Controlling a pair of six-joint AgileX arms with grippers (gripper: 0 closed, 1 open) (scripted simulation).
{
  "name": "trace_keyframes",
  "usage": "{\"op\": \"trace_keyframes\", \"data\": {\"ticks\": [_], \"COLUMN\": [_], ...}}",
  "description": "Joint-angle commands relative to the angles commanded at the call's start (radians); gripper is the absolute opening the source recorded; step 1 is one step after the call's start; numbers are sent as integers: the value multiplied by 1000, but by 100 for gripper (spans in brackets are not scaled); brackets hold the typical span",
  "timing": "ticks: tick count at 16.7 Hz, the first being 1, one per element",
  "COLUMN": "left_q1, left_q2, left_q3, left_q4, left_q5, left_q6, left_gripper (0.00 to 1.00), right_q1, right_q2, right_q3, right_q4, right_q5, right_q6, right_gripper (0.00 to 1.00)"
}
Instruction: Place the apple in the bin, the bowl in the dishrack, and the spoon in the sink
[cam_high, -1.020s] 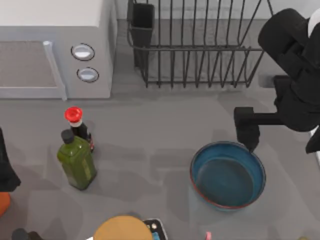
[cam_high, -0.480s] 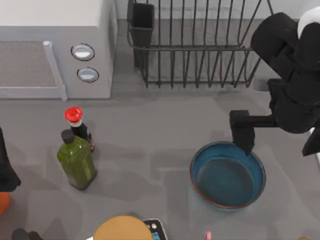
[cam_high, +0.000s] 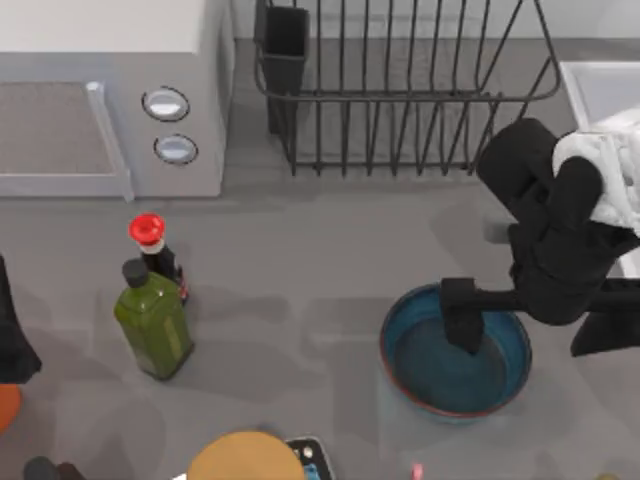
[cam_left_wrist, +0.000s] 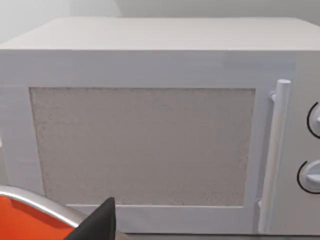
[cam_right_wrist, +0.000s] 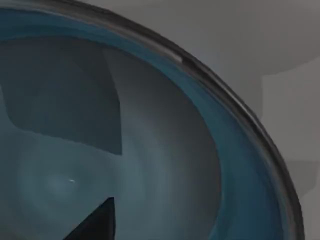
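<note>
While the left arm sits parked at the table's left edge, the right gripper (cam_high: 462, 322) hangs over the bowl (cam_high: 455, 350) at right, near side. Finger spread cannot be told. The dishrack (cam_high: 400, 90) stands far behind.

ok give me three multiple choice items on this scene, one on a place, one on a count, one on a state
1. Where is the right gripper?
A. over the bowl
B. in the dishrack
C. beside the bottles

2. How many knobs are on the microwave?
A. one
B. two
C. four

3. What is in the bowl?
A. an apple
B. a spoon
C. nothing

Answers: 1 A, its dark tip hangs above the blue bowl's inside. 2 B, two round knobs beside the door. 3 C, the right wrist view shows only bare glaze.
</note>
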Motion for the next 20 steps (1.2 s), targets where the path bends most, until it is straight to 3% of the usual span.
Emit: {"op": "trace_keyframes", "data": {"ticks": [6, 19, 20], "left_q1": [0, 0, 0], "left_q2": [0, 0, 0], "left_q3": [0, 0, 0], "left_q4": [0, 0, 0], "left_q5": [0, 0, 0], "left_q6": [0, 0, 0], "left_gripper": [100, 100, 100], "right_q1": [-2, -2, -2], "right_q2": [16, 16, 16], "right_q3": [-29, -29, -29], "right_q4": [36, 36, 36], "right_q5": [0, 0, 0], "right_q6": [-1, -1, -1], "right_gripper": [100, 2, 0]}}
